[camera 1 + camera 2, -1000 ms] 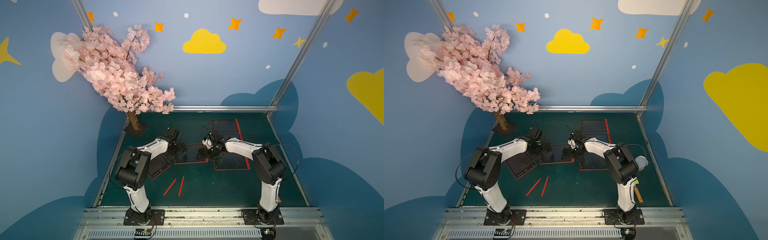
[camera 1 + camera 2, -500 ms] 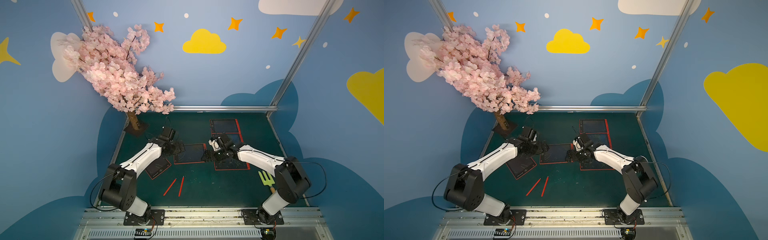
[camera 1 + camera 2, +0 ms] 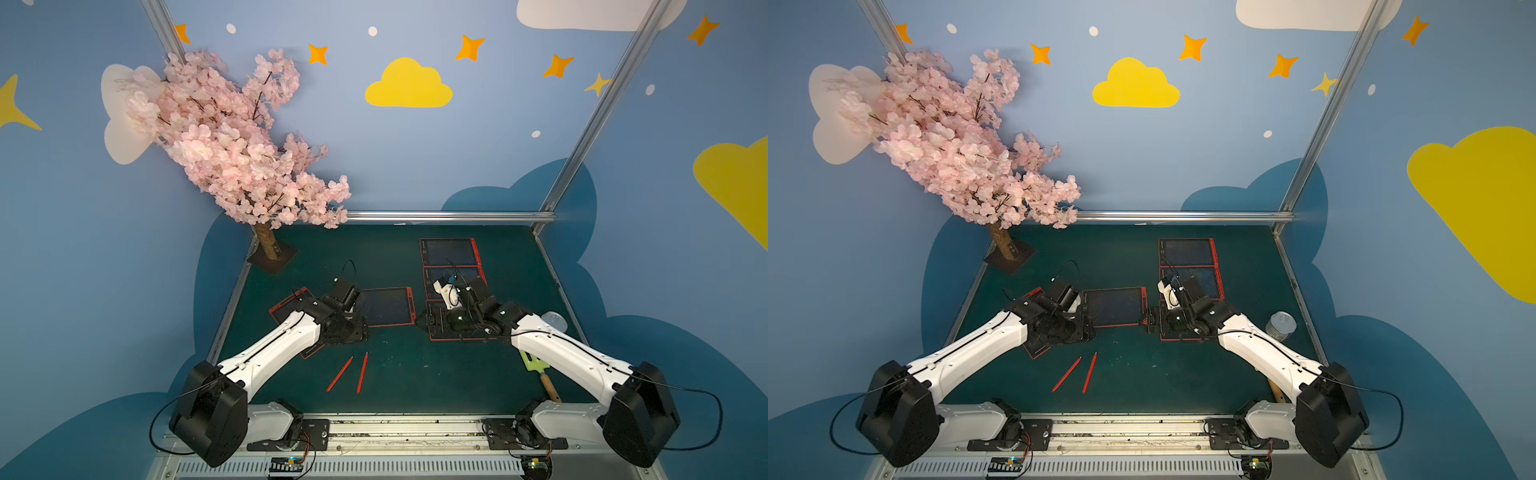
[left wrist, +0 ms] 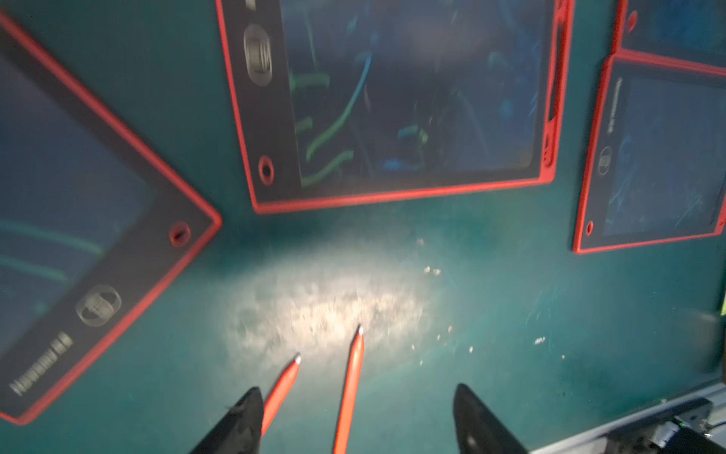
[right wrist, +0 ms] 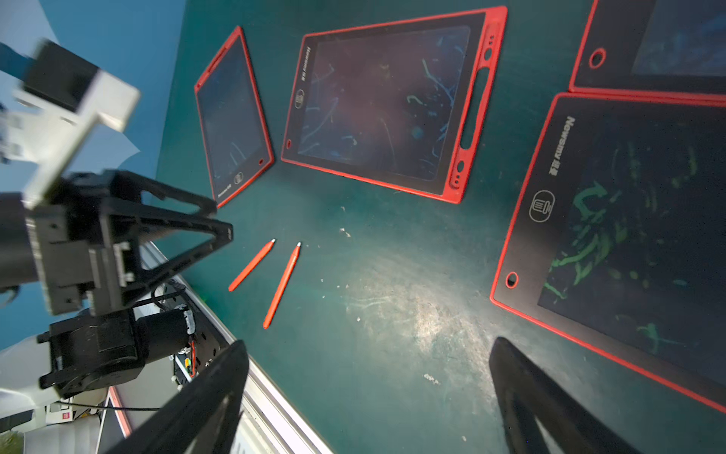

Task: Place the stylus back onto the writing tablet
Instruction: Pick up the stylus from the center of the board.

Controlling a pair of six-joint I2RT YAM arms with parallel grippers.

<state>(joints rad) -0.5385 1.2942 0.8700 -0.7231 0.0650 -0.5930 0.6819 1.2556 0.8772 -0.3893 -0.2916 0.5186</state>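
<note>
Hovering above the green mat [image 4: 491,298], the left gripper [image 4: 355,389] has its jaws apart and holds nothing. The right gripper [image 5: 369,342] is also wide open and empty. One red stylus [image 4: 349,393] lies on the mat and appears between the left fingers in the blurred wrist view. A second stylus [image 4: 281,387] lies just beside it, not touching. It seems best to centre on one stylus only, come down straight, and close across its middle with the neighbour kept outside. The middle writing tablet [image 4: 412,98] shows an empty slot [image 4: 553,98] along its edge, probably the destination.
</note>
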